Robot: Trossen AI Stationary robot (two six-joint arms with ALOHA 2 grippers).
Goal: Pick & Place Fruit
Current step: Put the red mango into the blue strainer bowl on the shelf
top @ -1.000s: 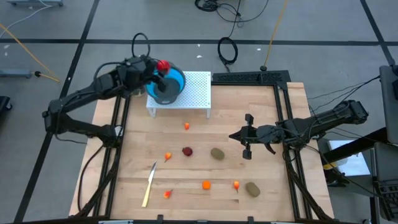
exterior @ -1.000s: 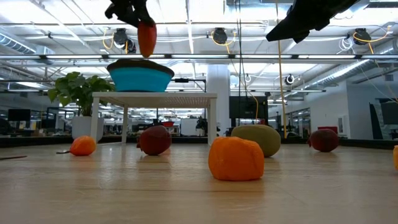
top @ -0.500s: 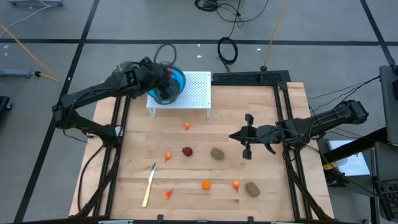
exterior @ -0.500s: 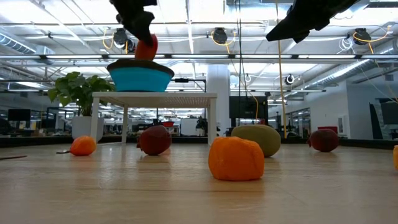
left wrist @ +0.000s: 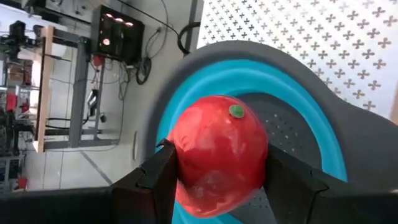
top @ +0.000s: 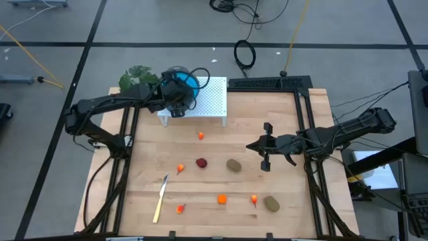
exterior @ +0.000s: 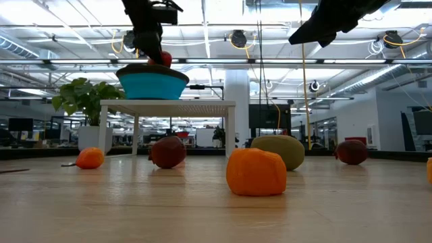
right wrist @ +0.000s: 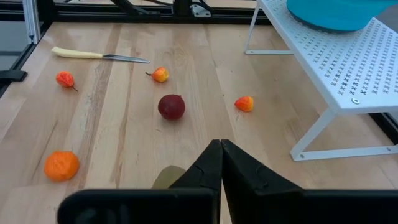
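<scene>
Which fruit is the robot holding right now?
The big red fruit, squeezed by the left gripper over the blue bowl. All the others lie on the table.

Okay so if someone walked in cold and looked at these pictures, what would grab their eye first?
Probably the left pincer shut on a big red fruit, holding it just over the blue bowl on the white perforated stand at the table's far left. Next, the small fruit pieces scattered over the wooden table, like the dark red round one. The right pincer hangs shut above the table's right side.
</scene>
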